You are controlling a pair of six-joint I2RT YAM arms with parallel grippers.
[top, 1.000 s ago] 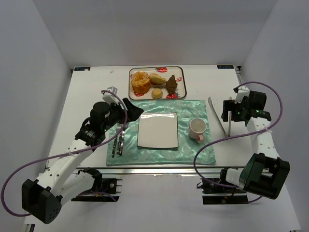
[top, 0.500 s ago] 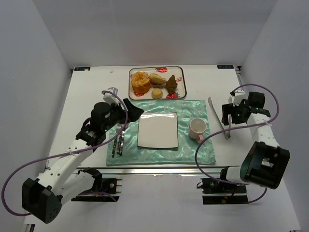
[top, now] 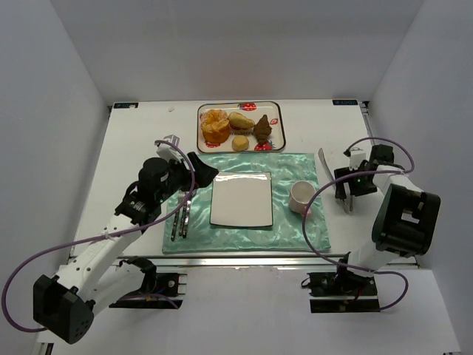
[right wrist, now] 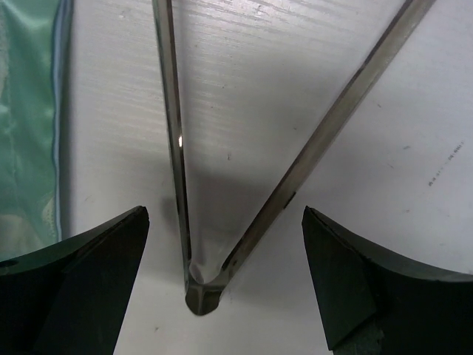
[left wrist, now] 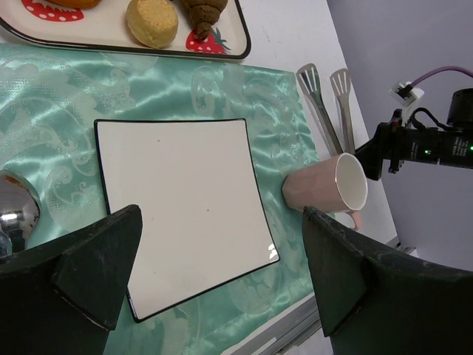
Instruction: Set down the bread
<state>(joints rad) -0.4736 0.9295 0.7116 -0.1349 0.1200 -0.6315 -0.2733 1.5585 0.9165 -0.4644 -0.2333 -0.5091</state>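
Observation:
The bread (top: 262, 128) is a small dark brown lumpy pastry on the right side of the strawberry-print tray (top: 277, 118) at the back. Its lower part shows at the top of the left wrist view (left wrist: 203, 13). My left gripper (top: 201, 168) is open and empty, hovering over the left edge of the white square plate (top: 242, 200); in its wrist view (left wrist: 222, 259) the plate (left wrist: 177, 200) lies between the fingers. My right gripper (top: 346, 188) is open, low over the hinge end of the metal tongs (top: 332, 177). In the right wrist view (right wrist: 222, 274) the tongs' hinge (right wrist: 199, 292) lies between the fingers, untouched.
A large golden bun (top: 215, 126) and pale rolls (top: 240, 142) share the tray. A pink cup (top: 301, 197) stands upright on the green cloth (top: 288, 166), right of the plate. Cutlery (top: 179, 214) lies left of the plate.
My right arm has folded in and dropped over the near end of the tongs. My left arm has barely moved. Nothing was taken hold of.

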